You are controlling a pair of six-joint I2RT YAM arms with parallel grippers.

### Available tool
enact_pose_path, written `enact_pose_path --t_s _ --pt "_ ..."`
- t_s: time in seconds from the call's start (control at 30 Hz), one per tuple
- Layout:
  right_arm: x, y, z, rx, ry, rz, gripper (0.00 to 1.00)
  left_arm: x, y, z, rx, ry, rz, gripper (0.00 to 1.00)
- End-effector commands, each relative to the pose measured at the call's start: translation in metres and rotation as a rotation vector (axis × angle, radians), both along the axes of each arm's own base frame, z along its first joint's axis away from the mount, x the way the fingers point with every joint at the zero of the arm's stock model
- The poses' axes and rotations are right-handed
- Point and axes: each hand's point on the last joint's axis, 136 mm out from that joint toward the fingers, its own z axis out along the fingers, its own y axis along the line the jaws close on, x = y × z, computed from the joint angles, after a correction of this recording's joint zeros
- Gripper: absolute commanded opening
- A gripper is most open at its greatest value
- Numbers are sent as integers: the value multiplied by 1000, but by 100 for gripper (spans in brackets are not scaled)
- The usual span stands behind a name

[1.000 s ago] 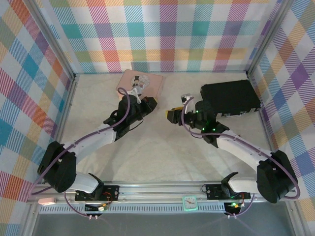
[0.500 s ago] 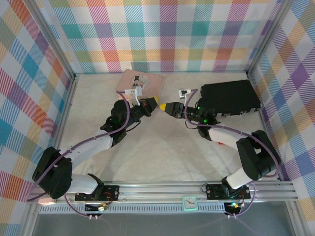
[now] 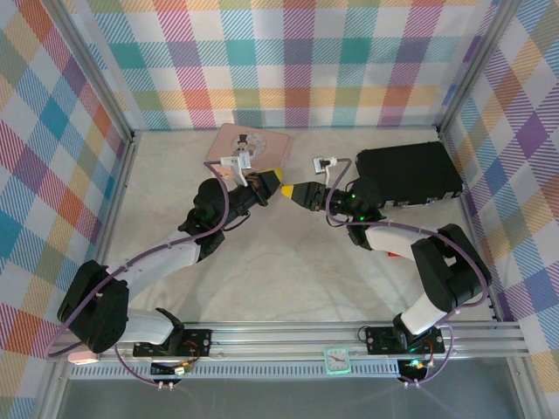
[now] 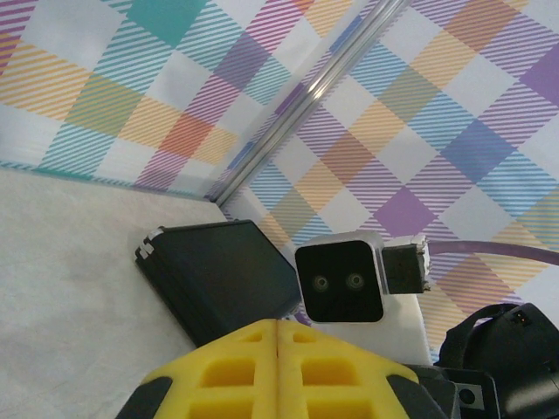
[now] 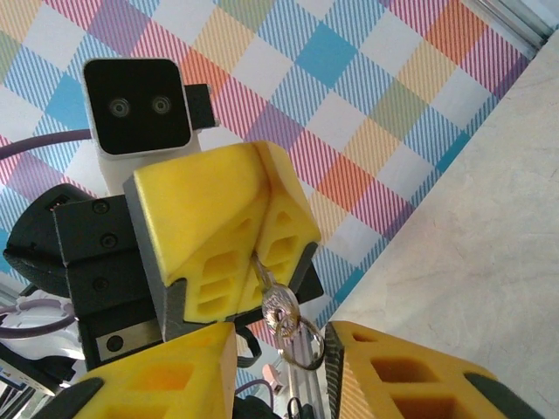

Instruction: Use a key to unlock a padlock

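My left gripper (image 3: 272, 180) is raised over the middle of the table, tip to tip with my right gripper (image 3: 291, 190). In the right wrist view the left gripper's yellow fingers (image 5: 218, 227) are shut on the blade of a small silver key (image 5: 278, 301). The key's head and its wire ring (image 5: 306, 345) hang down between the spread fingers of my open right gripper (image 5: 284, 371). The left wrist view has its own fingers (image 4: 278, 367) pressed together, facing the right wrist camera (image 4: 341, 281). The padlock is out of view.
A pink tin (image 3: 253, 147) lies at the back of the table behind the left gripper. A black box (image 3: 409, 175) sits at the back right, also in the left wrist view (image 4: 218, 271). Plaid walls enclose the table on three sides.
Both arms swung up and toward each other from a second ago. The right gripper has since edged left, closing on the left gripper's tip.
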Motion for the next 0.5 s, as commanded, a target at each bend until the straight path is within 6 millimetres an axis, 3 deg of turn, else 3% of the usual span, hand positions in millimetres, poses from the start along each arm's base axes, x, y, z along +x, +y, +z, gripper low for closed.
enact_pose_path --t_s 0.0,0.47 --pt "-4 2 6 29 -41 15 30 -4 3 7 -36 -29 -13 0" --pt "-2 10 13 87 -36 50 21 -4 5 4 -73 -9 -9 0"
